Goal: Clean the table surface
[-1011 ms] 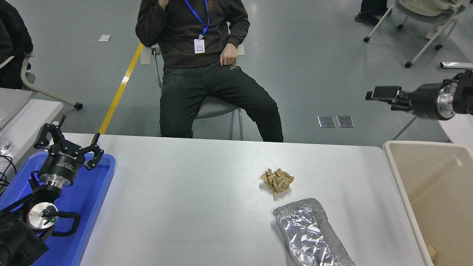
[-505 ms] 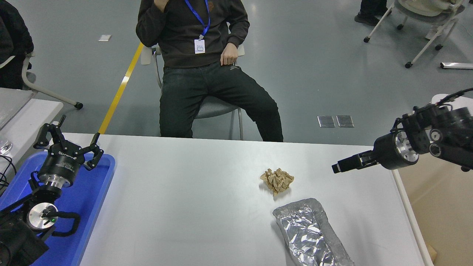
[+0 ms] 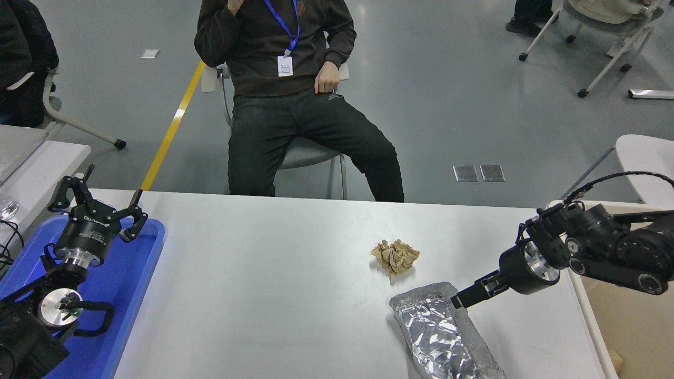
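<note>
Over the foil tray [image 3: 445, 337], right end effector [image 3: 457, 302] hovers

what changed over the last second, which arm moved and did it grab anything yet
The right gripper swung down and leftward from high beside the beige bin to the far edge of the foil tray. It holds nothing. The crumpled brown paper and foil tray have not shifted on the table surface. The left gripper stayed parked, open, over the blue tray.
</note>
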Action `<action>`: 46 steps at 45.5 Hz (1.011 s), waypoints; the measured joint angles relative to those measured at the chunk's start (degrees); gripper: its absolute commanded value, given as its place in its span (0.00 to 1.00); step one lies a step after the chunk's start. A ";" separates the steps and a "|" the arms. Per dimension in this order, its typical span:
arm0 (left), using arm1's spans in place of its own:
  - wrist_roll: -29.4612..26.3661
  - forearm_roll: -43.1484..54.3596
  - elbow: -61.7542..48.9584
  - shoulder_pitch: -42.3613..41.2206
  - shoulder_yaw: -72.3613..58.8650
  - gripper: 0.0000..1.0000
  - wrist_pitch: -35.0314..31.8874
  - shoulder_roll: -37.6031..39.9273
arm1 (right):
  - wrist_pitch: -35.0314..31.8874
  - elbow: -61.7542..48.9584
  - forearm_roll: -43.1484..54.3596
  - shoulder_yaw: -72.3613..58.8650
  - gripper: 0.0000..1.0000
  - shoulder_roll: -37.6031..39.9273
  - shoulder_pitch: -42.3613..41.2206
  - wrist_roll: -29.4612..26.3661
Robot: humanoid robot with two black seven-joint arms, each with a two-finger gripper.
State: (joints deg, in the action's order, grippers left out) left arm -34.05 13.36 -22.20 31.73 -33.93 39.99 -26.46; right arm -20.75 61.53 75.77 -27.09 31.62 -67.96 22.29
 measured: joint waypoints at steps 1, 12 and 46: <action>0.00 0.00 0.00 0.00 0.00 1.00 0.00 0.00 | 0.16 -0.14 0.04 -0.01 0.97 -0.09 0.49 -0.01; 0.00 0.00 0.00 0.00 0.00 1.00 0.00 0.00 | 2.08 -0.91 0.47 -0.19 0.91 -0.57 4.34 -0.04; 0.04 0.00 0.00 0.00 0.00 1.00 0.00 0.00 | 7.03 -4.06 1.09 -0.89 0.74 -1.06 8.86 0.14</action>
State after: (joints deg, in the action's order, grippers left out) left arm -34.01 13.36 -22.20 31.73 -33.93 39.99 -26.46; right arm -13.71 57.47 76.86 -27.98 30.56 -59.10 22.43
